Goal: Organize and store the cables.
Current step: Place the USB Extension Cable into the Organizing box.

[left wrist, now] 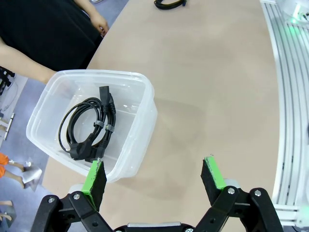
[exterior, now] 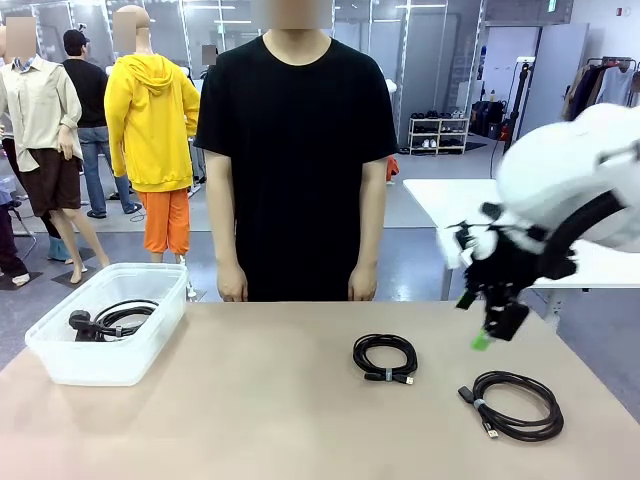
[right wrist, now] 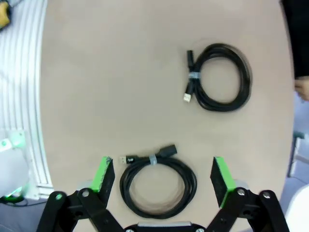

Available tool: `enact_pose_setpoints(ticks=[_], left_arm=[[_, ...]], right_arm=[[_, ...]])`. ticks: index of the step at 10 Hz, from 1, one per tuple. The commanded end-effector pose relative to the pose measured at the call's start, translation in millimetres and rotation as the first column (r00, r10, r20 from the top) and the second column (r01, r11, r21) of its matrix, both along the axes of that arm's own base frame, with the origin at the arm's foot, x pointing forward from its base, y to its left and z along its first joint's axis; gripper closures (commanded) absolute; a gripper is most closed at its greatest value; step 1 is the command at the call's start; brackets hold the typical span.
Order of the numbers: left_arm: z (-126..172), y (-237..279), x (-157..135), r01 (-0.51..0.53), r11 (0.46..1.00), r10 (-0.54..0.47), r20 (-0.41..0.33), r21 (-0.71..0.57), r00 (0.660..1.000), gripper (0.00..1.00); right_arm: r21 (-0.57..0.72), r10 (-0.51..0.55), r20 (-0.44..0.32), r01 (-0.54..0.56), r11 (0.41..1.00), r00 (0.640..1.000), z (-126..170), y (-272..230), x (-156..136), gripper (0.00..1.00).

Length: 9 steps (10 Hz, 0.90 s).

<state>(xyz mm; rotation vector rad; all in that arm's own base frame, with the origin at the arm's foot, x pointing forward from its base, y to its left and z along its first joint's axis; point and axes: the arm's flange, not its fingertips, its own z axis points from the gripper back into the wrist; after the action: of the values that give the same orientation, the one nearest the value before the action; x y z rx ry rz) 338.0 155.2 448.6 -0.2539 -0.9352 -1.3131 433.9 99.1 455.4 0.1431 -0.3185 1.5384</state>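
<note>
- Job now, I think: pick up the far cable from the worktop.
- The near cable lies between the right fingers, below them, not touching. They are spread wide and hold nothing.
- Move on ahead to the far cable, then go down, one finger each side of the coil, and squeeze gently so no loop slips.
- The far cable lies ahead of them.
- The left fingers are wide and empty. The box with a stored cable sits ahead.

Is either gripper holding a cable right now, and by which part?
Nothing is held. The right gripper hangs open above a coiled cable, clear of it; the left gripper is open and empty.
</note>
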Motion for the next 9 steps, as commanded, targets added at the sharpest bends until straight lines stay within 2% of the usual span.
enact_pose_setpoints(ticks=[1, 4, 8, 9], left_arm=[[1, 1, 1, -0.010, 1.000, 0.010, -0.006, -0.017, 1.000, 0.00], [1, 1, 1, -0.010, 1.000, 0.010, -0.006, -0.017, 1.000, 0.00], [1, 1, 1, -0.010, 1.000, 0.010, -0.006, -0.017, 1.000, 0.00], [1, 1, 1, -0.010, 1.000, 0.010, -0.006, -0.017, 1.000, 0.00]], right_arm=[[-0.102, -0.027, -0.022, 0.025, 0.994, 0.999, -15, 23, 31, 0.00], [-0.187, -0.025, 0.024, 0.029, 0.982, 0.999, -60, 74, 44, 0.00], [-0.203, -0.054, 0.047, 0.062, 0.977, 0.997, -96, 111, 64, 0.00], [-0.207, -0.046, 0.028, 0.051, 0.977, 0.999, -102, 119, 65, 0.00]])
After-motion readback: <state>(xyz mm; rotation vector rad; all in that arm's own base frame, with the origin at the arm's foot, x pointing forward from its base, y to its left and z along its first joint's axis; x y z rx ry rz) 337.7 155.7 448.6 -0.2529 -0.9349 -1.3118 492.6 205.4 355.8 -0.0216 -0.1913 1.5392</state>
